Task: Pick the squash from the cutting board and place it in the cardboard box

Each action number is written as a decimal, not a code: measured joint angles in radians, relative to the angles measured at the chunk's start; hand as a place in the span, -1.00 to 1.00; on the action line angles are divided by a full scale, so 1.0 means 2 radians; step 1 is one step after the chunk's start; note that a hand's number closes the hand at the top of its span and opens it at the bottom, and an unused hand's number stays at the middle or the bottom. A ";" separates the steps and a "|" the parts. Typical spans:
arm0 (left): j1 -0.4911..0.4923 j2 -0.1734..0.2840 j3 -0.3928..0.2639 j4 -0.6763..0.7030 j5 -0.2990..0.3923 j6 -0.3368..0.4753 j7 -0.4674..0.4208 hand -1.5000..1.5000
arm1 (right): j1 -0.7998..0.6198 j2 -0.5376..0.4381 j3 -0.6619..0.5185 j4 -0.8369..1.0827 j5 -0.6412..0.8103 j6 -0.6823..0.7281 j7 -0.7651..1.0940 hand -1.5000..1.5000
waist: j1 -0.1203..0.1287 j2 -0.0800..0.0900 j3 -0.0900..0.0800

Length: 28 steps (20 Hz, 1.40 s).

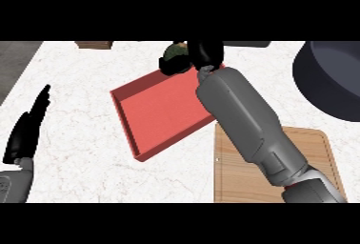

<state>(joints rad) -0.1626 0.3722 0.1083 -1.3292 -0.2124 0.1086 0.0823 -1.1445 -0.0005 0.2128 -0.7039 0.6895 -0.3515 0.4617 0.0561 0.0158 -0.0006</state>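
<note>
The squash (175,50), dark green with a tan patch, is held in my right hand (202,53), whose fingers curl round it and hide most of it. Hand and squash are at the far corner of the shallow red box (160,112), which lies tilted at the counter's middle. My right forearm stretches over the box's right edge from the wooden cutting board (316,157) at the lower right; nothing lies on the visible part of the board. My left hand (26,128) rests open at the left edge, fingers straight and pointing up.
A large dark round pot (330,81) stands at the right edge beyond the cutting board. A small brown object (94,45) and a dark object (247,44) lie along the counter's far edge. White marble counter surrounds the box.
</note>
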 measured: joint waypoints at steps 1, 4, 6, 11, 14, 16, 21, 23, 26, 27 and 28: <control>0.002 -0.001 0.000 0.001 -0.001 0.001 -0.004 0.00 | -0.007 0.000 0.003 0.021 -0.001 -0.014 0.003 1.00 | 0.004 0.001 0.000; 0.000 0.000 -0.002 -0.005 0.000 -0.005 -0.002 0.00 | -0.018 0.000 0.007 0.070 -0.028 -0.044 0.004 -1.00 | 0.012 0.003 0.000; -0.004 -0.005 -0.006 -0.004 -0.003 -0.004 -0.001 0.00 | -0.026 0.000 -0.002 0.095 -0.053 -0.051 0.001 -1.00 | 0.016 0.004 0.000; -0.016 -0.006 -0.006 0.005 -0.008 -0.002 -0.005 0.00 | -0.037 0.000 -0.018 0.146 -0.101 -0.067 -0.035 -1.00 | 0.020 0.007 0.000; -0.023 -0.010 -0.010 0.007 -0.010 -0.002 -0.002 0.00 | -0.042 0.000 -0.017 0.159 -0.123 -0.088 -0.064 -1.00 | 0.023 0.008 0.000; -0.016 -0.013 -0.009 0.011 -0.010 -0.001 -0.012 0.00 | -0.042 0.000 -0.016 0.158 -0.136 -0.109 -0.086 -1.00 | 0.023 0.007 0.000; -0.011 -0.012 -0.006 0.008 -0.010 -0.001 -0.011 0.00 | -0.037 0.000 -0.034 0.149 -0.172 -0.164 -0.151 -1.00 | 0.017 0.005 0.001; -0.011 -0.014 -0.005 0.009 -0.012 0.002 -0.009 0.00 | -0.040 0.000 -0.050 0.145 -0.188 -0.183 -0.172 -1.00 | 0.013 0.004 0.001; 0.003 -0.008 0.003 0.008 -0.008 0.000 -0.016 0.00 | -0.035 -0.002 -0.076 0.136 -0.212 -0.193 -0.211 -1.00 | 0.004 0.001 0.001; 0.005 -0.007 0.006 0.005 -0.008 0.000 -0.013 0.00 | -0.032 -0.004 -0.085 0.131 -0.220 -0.192 -0.225 -1.00 | 0.000 0.000 0.001; 0.011 -0.005 0.008 0.001 -0.007 -0.001 -0.013 0.00 | -0.024 -0.005 -0.094 0.126 -0.228 -0.190 -0.241 -1.00 | -0.003 -0.001 0.001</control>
<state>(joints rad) -0.1402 0.3625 0.1251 -1.3279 -0.2263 0.1074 0.0561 -1.1927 -0.0113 0.0247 -0.4527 0.2325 -0.7308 -0.0209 0.0508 0.0145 0.0006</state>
